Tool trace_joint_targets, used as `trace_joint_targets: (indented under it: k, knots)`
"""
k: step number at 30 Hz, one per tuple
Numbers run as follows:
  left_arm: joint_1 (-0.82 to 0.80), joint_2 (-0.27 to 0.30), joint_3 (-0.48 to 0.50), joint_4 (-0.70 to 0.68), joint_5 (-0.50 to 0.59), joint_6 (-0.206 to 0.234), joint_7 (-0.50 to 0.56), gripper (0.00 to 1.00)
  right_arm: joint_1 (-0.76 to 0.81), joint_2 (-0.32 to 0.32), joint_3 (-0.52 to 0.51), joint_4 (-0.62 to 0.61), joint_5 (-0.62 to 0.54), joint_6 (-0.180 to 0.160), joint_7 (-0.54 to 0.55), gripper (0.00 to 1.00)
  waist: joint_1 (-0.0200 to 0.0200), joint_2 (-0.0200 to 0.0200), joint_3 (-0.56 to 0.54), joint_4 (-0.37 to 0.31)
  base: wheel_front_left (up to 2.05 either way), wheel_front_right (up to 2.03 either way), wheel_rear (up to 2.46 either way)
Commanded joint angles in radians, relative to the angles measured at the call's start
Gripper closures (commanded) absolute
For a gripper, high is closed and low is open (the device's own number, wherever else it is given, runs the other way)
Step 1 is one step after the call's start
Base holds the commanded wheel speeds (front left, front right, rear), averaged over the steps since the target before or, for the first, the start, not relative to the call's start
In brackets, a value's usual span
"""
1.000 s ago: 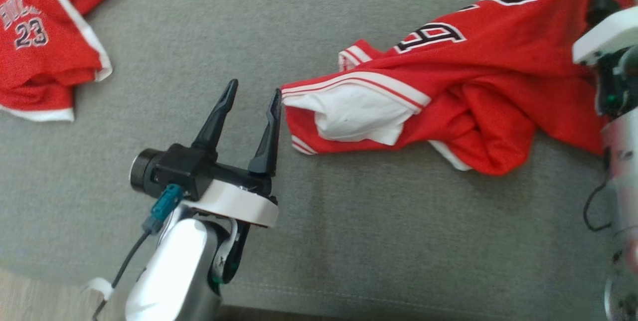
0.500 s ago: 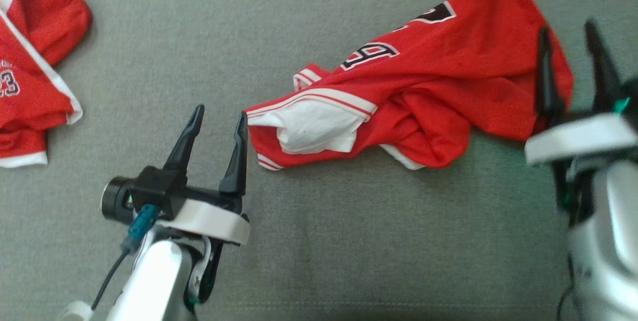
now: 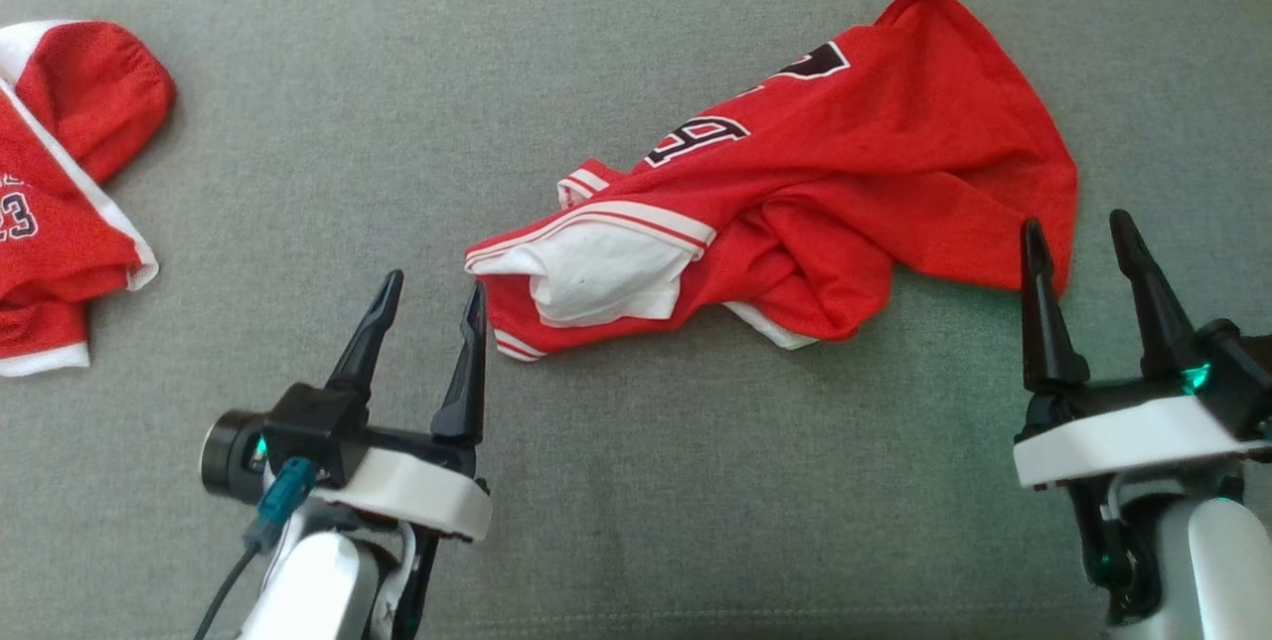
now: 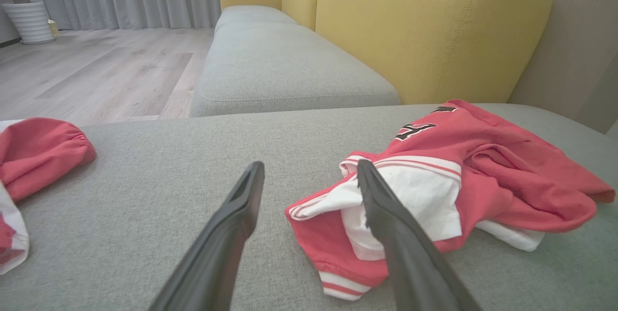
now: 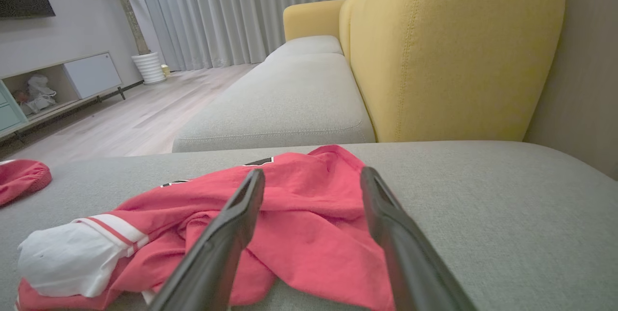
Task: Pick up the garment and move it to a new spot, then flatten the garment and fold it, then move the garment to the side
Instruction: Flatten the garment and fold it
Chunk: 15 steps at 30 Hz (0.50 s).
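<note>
Crumpled red basketball jersey lying right of centre on the grey seat cushion, with its white lining turned out at the near-left end. The left gripper, jaws spread wide and empty, sits just beside that end; contact cannot be judged. The right gripper, equally wide and empty, stands at the jersey's right corner. A second red jersey, numbered 23, lies well apart at the cushion's left edge. Behind are a yellow sofa backrest, curtains and a wood floor.
</note>
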Motion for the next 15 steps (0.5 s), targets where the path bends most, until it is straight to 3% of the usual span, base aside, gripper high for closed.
trace_joint_targets:
  k: [1, 9, 15]
  knots:
    - [-0.018, 0.019, 0.034, -0.039, -0.009, 0.006, 0.004, 0.00, -0.006, 0.003, 0.018, -0.047, -0.004, 0.008, 0.005, 0.00, 0.0001, 0.0000, -0.002, -0.001, 0.00, 0.00, 0.00]
    - [-0.020, 0.019, 0.018, -0.049, -0.013, 0.004, 0.014, 0.00, 0.007, 0.009, 0.018, -0.064, 0.000, 0.008, 0.018, 0.00, 0.0001, 0.0000, -0.005, 0.001, 0.00, 0.00, 0.00]
    - [-0.046, 0.006, -0.036, -0.034, -0.034, -0.054, 0.043, 0.00, 0.004, 0.010, 0.023, -0.065, 0.006, 0.008, 0.018, 0.00, 0.0001, 0.0000, 0.008, -0.006, 0.00, 0.00, 0.00]
